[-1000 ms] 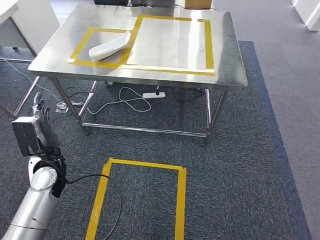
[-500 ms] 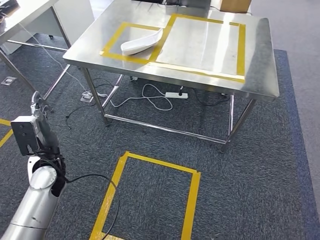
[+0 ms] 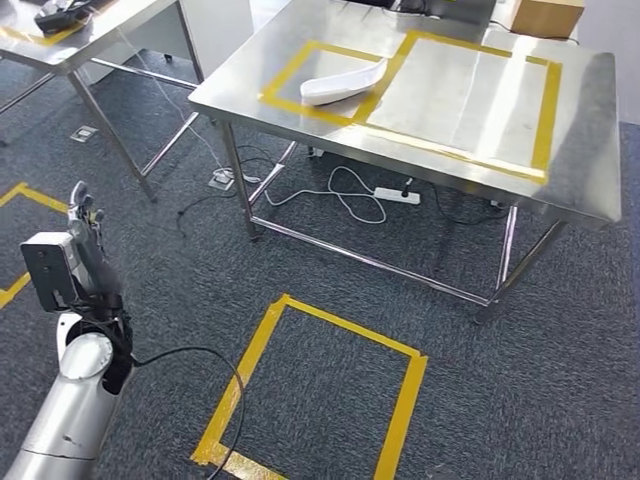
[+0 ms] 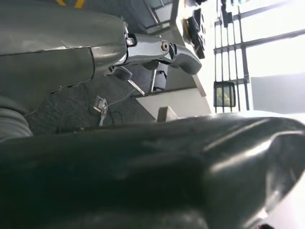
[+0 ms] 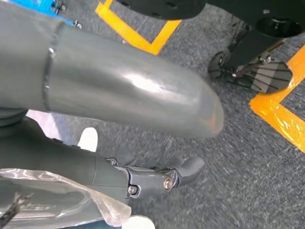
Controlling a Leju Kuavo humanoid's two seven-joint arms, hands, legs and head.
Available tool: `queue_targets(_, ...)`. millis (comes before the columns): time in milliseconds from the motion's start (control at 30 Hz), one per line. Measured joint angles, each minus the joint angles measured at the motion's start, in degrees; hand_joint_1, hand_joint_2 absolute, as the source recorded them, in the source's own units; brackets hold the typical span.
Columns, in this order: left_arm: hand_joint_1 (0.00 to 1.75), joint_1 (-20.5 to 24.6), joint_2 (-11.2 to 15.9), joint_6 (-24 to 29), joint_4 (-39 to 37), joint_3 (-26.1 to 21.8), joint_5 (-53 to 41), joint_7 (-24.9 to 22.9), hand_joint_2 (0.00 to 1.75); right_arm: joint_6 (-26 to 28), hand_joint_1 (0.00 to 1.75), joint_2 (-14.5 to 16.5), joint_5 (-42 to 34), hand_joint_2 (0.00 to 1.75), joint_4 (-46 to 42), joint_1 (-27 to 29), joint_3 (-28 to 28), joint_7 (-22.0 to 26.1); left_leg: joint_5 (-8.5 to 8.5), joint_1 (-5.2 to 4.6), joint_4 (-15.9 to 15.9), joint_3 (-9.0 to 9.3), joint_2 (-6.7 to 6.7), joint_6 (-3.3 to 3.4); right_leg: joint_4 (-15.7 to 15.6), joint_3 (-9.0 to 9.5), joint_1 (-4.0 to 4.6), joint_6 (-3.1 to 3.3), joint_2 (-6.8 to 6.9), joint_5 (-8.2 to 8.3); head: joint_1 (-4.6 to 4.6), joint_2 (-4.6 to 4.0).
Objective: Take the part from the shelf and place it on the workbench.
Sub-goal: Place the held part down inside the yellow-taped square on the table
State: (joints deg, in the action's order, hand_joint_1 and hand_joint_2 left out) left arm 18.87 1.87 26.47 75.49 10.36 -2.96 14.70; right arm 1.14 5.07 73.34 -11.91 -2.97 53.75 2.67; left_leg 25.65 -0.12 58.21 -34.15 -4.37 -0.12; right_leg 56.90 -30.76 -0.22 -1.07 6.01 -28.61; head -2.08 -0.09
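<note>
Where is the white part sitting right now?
In the head view the white part lies on the steel workbench, inside the smaller yellow-taped rectangle at the bench's left, its far tip across the tape shared with the larger rectangle.

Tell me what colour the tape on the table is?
Yellow tape on the table, clearest in the head view.

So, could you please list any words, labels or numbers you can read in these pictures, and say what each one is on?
None can be read.
Cardboard box at the far edge of the steel table: no print legible.
White part on the table: plain, no marking visible.
Yellow tape on the carpet: unmarked.
Left hand and its wrist block: no label legible.
</note>
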Motion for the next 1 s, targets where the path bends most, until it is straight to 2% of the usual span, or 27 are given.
queue_targets(67, 0.0, -0.02, -0.02, 0.0, 0.07, 0.0, -0.01, 0.06, 0.0, 0.0, 0.0, -0.03, -0.13, 0.0, -0.01, -0.03, 0.0, 0.09, -0.22, 0.04, -0.2, -0.34, 1.3, 0.75, 0.06, -0.04, -0.02, -0.57, 0.88, -0.3, -0.13, 0.0)
queue_targets(100, 0.0, 0.0, -0.03, 0.0, 0.18, 0.0, -0.02, 0.07, 0.0, 0.0, 0.0, -0.07, -0.23, 0.0, -0.02, -0.03, 0.0, 0.19, -0.36, 0.16, -0.31, -0.38, 1.94, 1.09, 0.58, -0.29, -0.14, -0.86, 0.11, -0.89, -0.16, 0.0)
queue_targets(133, 0.0, 0.1, -0.14, 0.0, 0.3, 0.01, -0.04, 0.07, 0.0, -0.02, 0.0, -0.11, -0.33, 0.0, -0.02, 0.01, 0.0, 0.29, -0.54, 0.3, -0.44, -0.42, 2.56, 1.45, 2.15, -1.0, -0.28, -1.1, -1.34, -2.03, -0.25, 0.0)
queue_targets(200, 0.0, 0.29, -0.54, -0.03, 0.5, 0.09, -0.1, 0.08, 0.0, -0.16, 0.0, -0.17, -0.55, 0.0, -0.02, 0.23, -0.02, 0.51, -0.73, 0.43, -0.51, -0.55, 3.93, 1.93, 9.0, -4.16, -0.44, -1.38, -4.72, -5.59, -0.43, 0.0)
queue_targets(233, 0.0, 0.3, -0.77, -0.05, 0.52, 0.15, -0.12, 0.08, 0.0, -0.25, 0.0, -0.17, -0.6, 0.0, -0.02, 0.39, -0.03, 0.57, -0.77, 0.4, -0.49, -0.62, 4.7, 2.08, 13.1, -6.18, -0.44, -1.41, -5.48, -7.15, -0.47, 0.0)
queue_targets(267, 0.0, 0.27, -0.9, -0.07, 0.52, 0.21, -0.14, 0.08, 0.0, -0.32, 0.0, -0.17, -0.62, 0.0, -0.02, 0.54, -0.04, 0.64, -0.79, 0.37, -0.47, -0.64, 5.49, 2.12, 16.07, -7.79, -0.43, -1.42, -5.78, -7.87, -0.46, 0.0)
queue_targets(300, 0.0, 0.24, -0.98, -0.07, 0.52, 0.24, -0.15, 0.08, 0.0, -0.34, 0.0, -0.17, -0.62, 0.0, -0.02, 0.65, -0.04, 0.71, -0.81, 0.34, -0.42, -0.65, 6.29, 2.12, 17.04, -8.54, -0.43, -1.39, -5.91, -7.47, -0.45, 0.0)
queue_targets(333, 0.0, 0.25, -1.04, -0.07, 0.52, 0.24, -0.15, 0.08, 0.0, -0.33, 0.0, -0.18, -0.61, 0.0, -0.02, 0.71, -0.03, 0.79, -0.81, 0.35, -0.35, -0.63, 7.05, 2.11, 15.56, -8.12, -0.44, -1.31, -6.07, -5.91, -0.45, 0.0)
queue_targets(367, 0.0, 0.3, -1.12, -0.07, 0.54, 0.24, -0.15, 0.08, 0.0, -0.33, 0.0, -0.19, -0.61, 0.0, -0.02, 0.73, -0.03, 0.88, -0.79, 0.39, -0.23, -0.62, 7.82, 2.07, 12.11, -6.73, -0.5, -1.19, -6.57, -3.62, -0.45, 0.0)
queue_targets(433, 0.0, 0.55, -1.31, -0.06, 0.58, 0.25, -0.15, 0.08, 0.0, -0.33, 0.0, -0.19, -0.64, 0.0, -0.02, 0.73, -0.04, 1.03, -0.75, 0.38, 0.14, -0.84, 9.27, 1.77, 4.51, -3.34, -0.82, -0.97, -9.12, -0.33, -0.42, 0.0)
queue_targets(467, 0.0, 0.7, -1.4, -0.05, 0.62, 0.26, -0.17, 0.12, 0.0, -0.33, 0.0, -0.19, -0.66, 0.0, -0.02, 0.74, -0.07, 1.09, -0.83, 0.39, 0.26, -1.09, 9.92, 1.44, 2.21, -2.23, -0.95, -0.89, -10.12, 0.27, -0.41, 0.0)
queue_targets(500, 0.0, 0.8, -1.45, -0.03, 0.63, 0.26, -0.17, 0.15, 0.0, -0.32, 0.0, -0.19, -0.69, 0.0, -0.02, 0.74, -0.08, 1.13, -0.98, 0.4, 0.3, -1.36, 10.55, 1.07, 1.35, -1.74, -1.0, -0.81, -10.64, 0.18, -0.38, 0.0)
queue_targets(567, 0.0, 0.83, -1.37, 0.05, 0.66, 0.27, -0.17, 0.24, 0.0, -0.29, 0.0, -0.16, -0.77, 0.0, -0.02, 0.71, -0.1, 1.2, -1.33, 0.59, 0.17, -1.74, 11.71, 0.29, 1.04, -1.47, -1.04, -0.4, -9.55, 0.32, -0.37, 0.0)
queue_targets(600, 0.0, 0.85, -1.28, 0.1, 0.66, 0.26, -0.16, 0.28, 0.0, -0.27, 0.0, -0.14, -0.8, 0.0, -0.02, 0.67, -0.1, 1.22, -1.06, 0.53, 0.53, -1.96, 11.27, 0.01, 0.87, -1.33, -1.1, -0.05, -8.87, 0.47, -0.32, 0.0)
queue_targets(633, 0.0, 0.94, -1.22, 0.15, 0.67, 0.26, -0.14, 0.33, 0.0, -0.23, 0.0, -0.12, -0.81, 0.0, -0.02, 0.65, -0.09, 1.24, -0.2, 0.46, 1.74, -2.51, 10.14, -0.25, 0.66, -1.2, -1.16, 0.33, -8.12, 0.6, -0.14, 0.0)
queue_targets(700, 0.0, 1.12, -1.24, 0.19, 0.68, 0.26, -0.06, 0.45, 0.0, -0.14, 0.0, -0.11, -0.83, 0.0, -0.02, 0.66, -0.09, 1.23, 3.12, 0.35, 7.52, -4.99, 6.79, -0.66, 0.47, -1.05, -1.05, 0.86, -6.57, 0.65, 0.18, 0.0)
queue_targets(767, 0.0, 0.98, -1.29, 0.22, 0.68, 0.26, 0.03, 0.52, 0.0, -0.05, 0.0, -0.12, -0.86, 0.0, -0.02, 0.76, -0.09, 1.18, 5.98, 0.53, 14.44, -7.94, 5.3, -0.97, 0.53, -1.07, -0.83, 1.04, -4.95, 0.55, 0.28, 0.0)
queue_targets(800, 0.0, 0.85, -1.3, 0.24, 0.68, 0.26, 0.05, 0.55, 0.0, -0.04, 0.0, -0.13, -0.86, 0.0, -0.02, 0.79, -0.09, 1.15, 6.15, 0.58, 15.84, -8.42, 5.05, -1.02, 0.56, -1.08, -0.76, 1.06, -4.15, 0.5, 0.31, 0.0)
queue_targets(833, 0.0, 0.77, -1.29, 0.25, 0.68, 0.26, 0.05, 0.57, 0.0, -0.05, 0.0, -0.13, -0.86, 0.0, -0.02, 0.8, -0.1, 1.15, 5.24, 0.6, 14.99, -7.81, 4.83, -0.98, 0.59, -1.06, -0.72, 1.06, -3.34, 0.43, 0.31, 0.0)
queue_targets(867, 0.0, 0.74, -1.29, 0.25, 0.68, 0.26, 0.04, 0.59, 0.0, -0.07, 0.0, -0.12, -0.86, 0.0, -0.02, 0.79, -0.1, 1.14, 3.57, 0.57, 12.03, -6.14, 4.41, -0.85, 0.61, -0.98, -0.69, 1.0, -2.59, 0.35, 0.31, 0.0)
queue_targets(933, 0.0, 0.84, -1.3, 0.26, 0.69, 0.25, 0.04, 0.64, 0.0, -0.1, 0.0, -0.11, -0.89, 0.0, -0.02, 0.77, -0.11, 1.12, 0.76, 0.12, 4.27, -1.99, 1.79, -0.29, 0.68, -0.76, -0.47, 0.71, -1.27, 0.09, 0.32, 0.0)
queue_targets(967, 0.0, 0.9, -1.3, 0.27, 0.7, 0.25, 0.04, 0.69, 0.0, -0.1, 0.0, -0.11, -0.91, 0.0, -0.02, 0.75, -0.11, 1.1, 0.19, -0.17, 1.72, -0.7, 0.69, 0.07, 0.69, -0.65, -0.32, 0.48, -0.67, -0.02, 0.3, 0.0)
queue_targets(1000, 0.0, 0.94, -1.3, 0.3, 0.71, 0.24, 0.05, 0.73, 0.0, -0.1, 0.0, -0.11, -0.93, 0.0, -0.02, 0.72, -0.11, 1.09, 0.17, -0.45, 0.44, -0.16, 0.01, 0.42, 0.69, -0.55, -0.16, 0.21, -0.07, -0.12, 0.31, 0.0)
